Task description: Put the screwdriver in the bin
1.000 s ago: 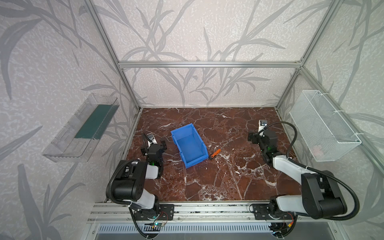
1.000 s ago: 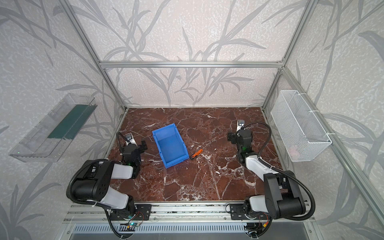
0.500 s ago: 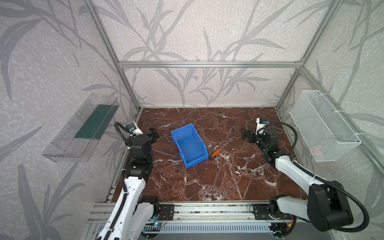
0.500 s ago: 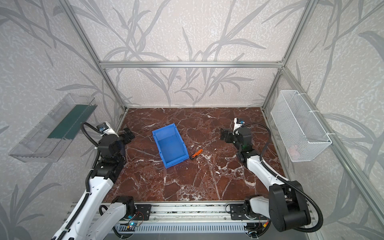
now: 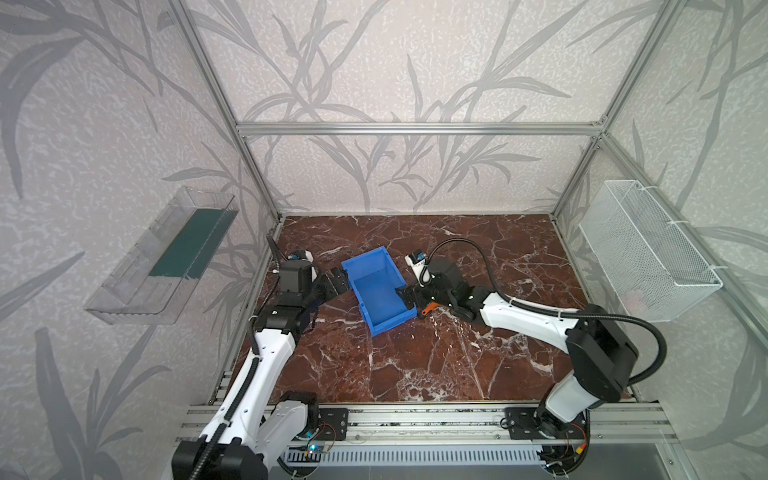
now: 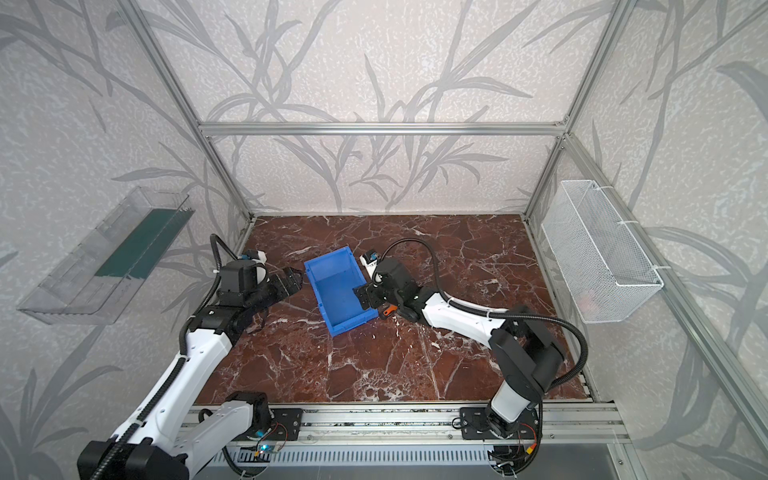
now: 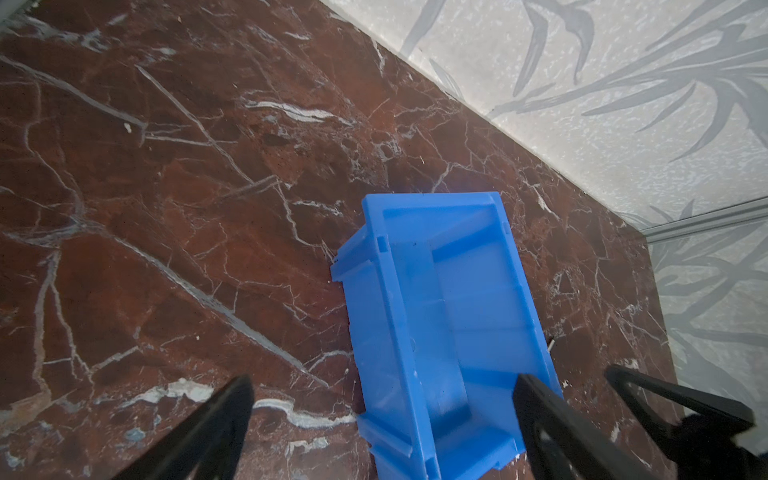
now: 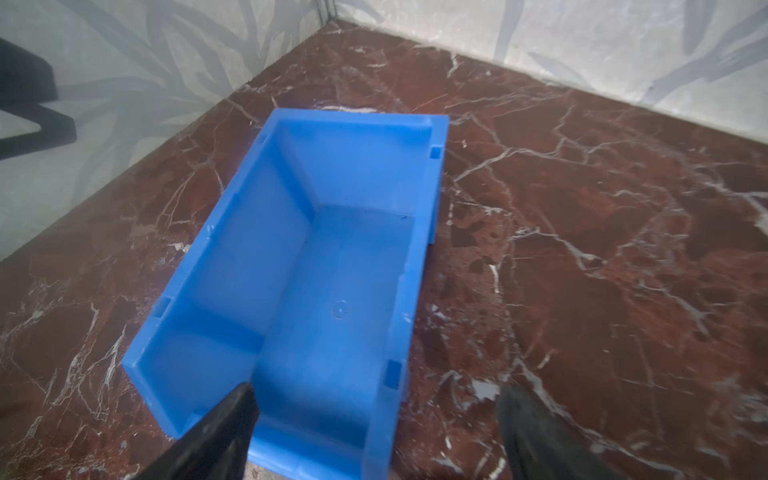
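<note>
The blue bin (image 5: 376, 291) (image 6: 337, 296) stands on the red marble floor, left of centre in both top views. The screwdriver (image 5: 431, 308) (image 6: 389, 310) lies on the floor just off the bin's right wall; only its orange handle shows from under my right wrist. My right gripper (image 5: 409, 297) (image 8: 378, 392) is open and straddles that wall of the bin (image 8: 332, 270), one finger inside and one over the floor. My left gripper (image 5: 336, 282) (image 7: 384, 382) is open at the bin's (image 7: 449, 324) left side, well above the table. Neither wrist view shows the screwdriver.
A clear plastic tray (image 5: 162, 266) hangs on the left wall and a white wire basket (image 5: 648, 253) on the right wall. Aluminium frame posts stand at the back corners. The arms' base rail (image 5: 415, 419) runs along the front edge.
Both arms have unfolded and reached in to the bin. The left gripper moved right to its left wall, and the right gripper moved left over the screwdriver to its right wall.
</note>
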Tool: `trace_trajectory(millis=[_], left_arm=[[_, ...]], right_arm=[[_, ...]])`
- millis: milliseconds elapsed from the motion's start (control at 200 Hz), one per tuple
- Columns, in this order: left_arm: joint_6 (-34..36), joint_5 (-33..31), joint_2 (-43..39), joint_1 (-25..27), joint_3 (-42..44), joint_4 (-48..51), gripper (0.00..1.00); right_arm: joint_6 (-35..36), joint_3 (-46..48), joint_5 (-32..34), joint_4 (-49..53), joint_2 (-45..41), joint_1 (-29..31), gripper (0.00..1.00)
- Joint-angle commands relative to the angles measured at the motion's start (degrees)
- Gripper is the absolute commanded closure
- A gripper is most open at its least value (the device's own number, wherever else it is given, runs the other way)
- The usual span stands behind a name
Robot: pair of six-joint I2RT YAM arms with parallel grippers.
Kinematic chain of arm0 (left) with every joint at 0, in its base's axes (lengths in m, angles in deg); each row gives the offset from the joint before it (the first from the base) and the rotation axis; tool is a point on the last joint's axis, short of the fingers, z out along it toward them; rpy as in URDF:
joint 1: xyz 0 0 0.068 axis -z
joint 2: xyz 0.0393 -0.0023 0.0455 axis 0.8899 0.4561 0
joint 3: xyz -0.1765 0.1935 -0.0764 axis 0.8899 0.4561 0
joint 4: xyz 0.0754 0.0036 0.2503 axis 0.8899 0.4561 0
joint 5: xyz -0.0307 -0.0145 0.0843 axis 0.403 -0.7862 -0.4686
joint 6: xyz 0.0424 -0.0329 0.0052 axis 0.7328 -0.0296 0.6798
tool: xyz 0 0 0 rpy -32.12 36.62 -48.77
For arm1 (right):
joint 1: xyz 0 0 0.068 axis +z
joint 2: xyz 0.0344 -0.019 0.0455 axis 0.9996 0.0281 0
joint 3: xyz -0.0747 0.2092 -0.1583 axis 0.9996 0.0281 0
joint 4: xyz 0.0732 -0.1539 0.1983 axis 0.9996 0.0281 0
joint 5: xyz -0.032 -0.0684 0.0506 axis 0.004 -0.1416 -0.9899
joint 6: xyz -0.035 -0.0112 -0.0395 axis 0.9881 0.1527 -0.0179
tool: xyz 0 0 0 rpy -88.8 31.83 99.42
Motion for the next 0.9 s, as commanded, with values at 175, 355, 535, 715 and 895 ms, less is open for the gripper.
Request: trace_trajectory(millis=[175,355,535,715,895], left_arm=[[-2.4,1.0,-6.51,1.29,5.75,-1.23,0.01],[-0.8,-1.22,-4.68,4.86,4.34,-0.85,0.01],[-2.71,-3.67,-2.26,10.58,4.83,-3.95,0.01],[-4.12,-4.43,0.16,13.57,4.92,-7.04,0.01],[-4.44,-5.37,1.45,15.94,4.26,-7.57,0.01]], right_arm=[[-1.36,-7.19,11.09,8.03,8.21,1.55,0.43],[-4.21,-8.19,18.12,7.74,9.55,1.53,0.75],[-3.55,-9.88,26.03,8.43,9.94,1.22,0.89],[-0.28,-12.2,26.87,8.85,11.58,-2.03,0.93],[5.34,-14.15,25.84,9.52,14.0,-5.36,0.93]])
